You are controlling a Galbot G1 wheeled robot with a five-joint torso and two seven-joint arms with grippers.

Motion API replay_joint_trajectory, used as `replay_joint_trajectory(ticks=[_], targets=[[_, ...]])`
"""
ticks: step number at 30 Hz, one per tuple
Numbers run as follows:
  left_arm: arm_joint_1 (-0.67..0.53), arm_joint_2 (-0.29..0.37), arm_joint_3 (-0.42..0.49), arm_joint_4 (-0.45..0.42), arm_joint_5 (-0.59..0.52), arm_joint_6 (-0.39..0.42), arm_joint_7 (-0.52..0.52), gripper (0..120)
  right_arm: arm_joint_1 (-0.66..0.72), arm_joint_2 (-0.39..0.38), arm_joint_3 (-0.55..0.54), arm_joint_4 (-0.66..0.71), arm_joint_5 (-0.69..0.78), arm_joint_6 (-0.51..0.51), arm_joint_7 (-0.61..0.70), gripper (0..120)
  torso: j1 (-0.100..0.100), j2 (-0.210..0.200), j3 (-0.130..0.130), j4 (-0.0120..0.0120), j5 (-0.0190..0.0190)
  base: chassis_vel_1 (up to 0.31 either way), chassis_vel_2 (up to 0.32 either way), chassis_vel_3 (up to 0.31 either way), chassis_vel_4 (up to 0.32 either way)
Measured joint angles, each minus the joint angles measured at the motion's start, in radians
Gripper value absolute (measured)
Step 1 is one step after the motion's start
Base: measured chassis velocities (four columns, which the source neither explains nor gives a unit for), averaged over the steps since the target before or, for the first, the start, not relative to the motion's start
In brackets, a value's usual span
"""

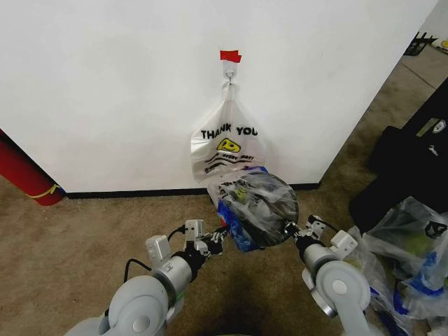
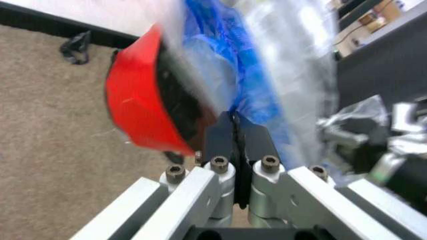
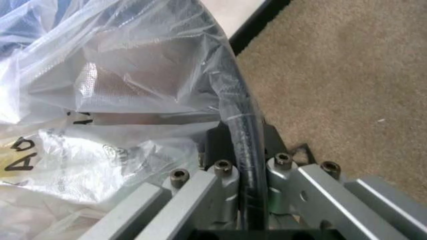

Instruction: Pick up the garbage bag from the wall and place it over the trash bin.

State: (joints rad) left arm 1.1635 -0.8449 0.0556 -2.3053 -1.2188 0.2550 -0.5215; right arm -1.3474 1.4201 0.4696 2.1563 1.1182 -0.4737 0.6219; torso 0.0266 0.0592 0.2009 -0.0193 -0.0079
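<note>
- The left claw (image 2: pixel 233 131) has its two black fingers pressed flat together with no gap. It appears to pinch a fold of the garbage bag (image 2: pixel 260 90), whose blue plastic comes up right at the fingertips.
- The right claw (image 3: pixel 243 137) is clamped on the black rim of the trash bin (image 3: pixel 235 90), with the bag's clear film trapped between rim and fingers.
- In the head view the bin sits in the lower middle of the frame, just below centre, between the two claws. It is tipped so that its mouth faces the camera, and its red base (image 2: pixel 137 110) shows side-on beside the left claw.
- The bag is already draped into and around the bin. Blue patches bunch on the lower left side of the bin, near the left claw.
- To do this step well, I judge the film should be drawn evenly over the rim. The pull should be slow and outward, since the thin plastic could tear where the wire rim bites it.
- The left side looks the slacker one, so that edge likely needs stretching down past the rim.
- Behind the bin, a white "THANK YOU" bag (image 1: pixel 227 150) hangs from the hook (image 1: pixel 229 71) on the wall (image 1: pixel 105 84), under a red tape strip (image 1: pixel 229 56). Leave it alone.
</note>
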Motion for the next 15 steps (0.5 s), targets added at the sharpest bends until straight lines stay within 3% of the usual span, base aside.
replay_joint_trajectory(ticks=[6, 15], targets=[[0.020, -0.013, 0.014, 0.096, 0.096, -0.004, 0.004, 0, -0.005, -0.012, 0.009, 0.047, 0.042, -0.002, 0.012, 0, 0.000, 0.000, 0.000, 0.0001, -0.0002, 0.000, 0.000, 0.000, 0.000], [-0.028, -0.069, 0.043, 0.193, 0.138, -0.009, 0.002, 0, -0.036, -0.012, 0.007, 0.094, 0.056, -0.013, 0.014, 0, 0.000, 0.000, 0.000, 0.0000, -0.0001, 0.000, 0.000, 0.000, 0.000]])
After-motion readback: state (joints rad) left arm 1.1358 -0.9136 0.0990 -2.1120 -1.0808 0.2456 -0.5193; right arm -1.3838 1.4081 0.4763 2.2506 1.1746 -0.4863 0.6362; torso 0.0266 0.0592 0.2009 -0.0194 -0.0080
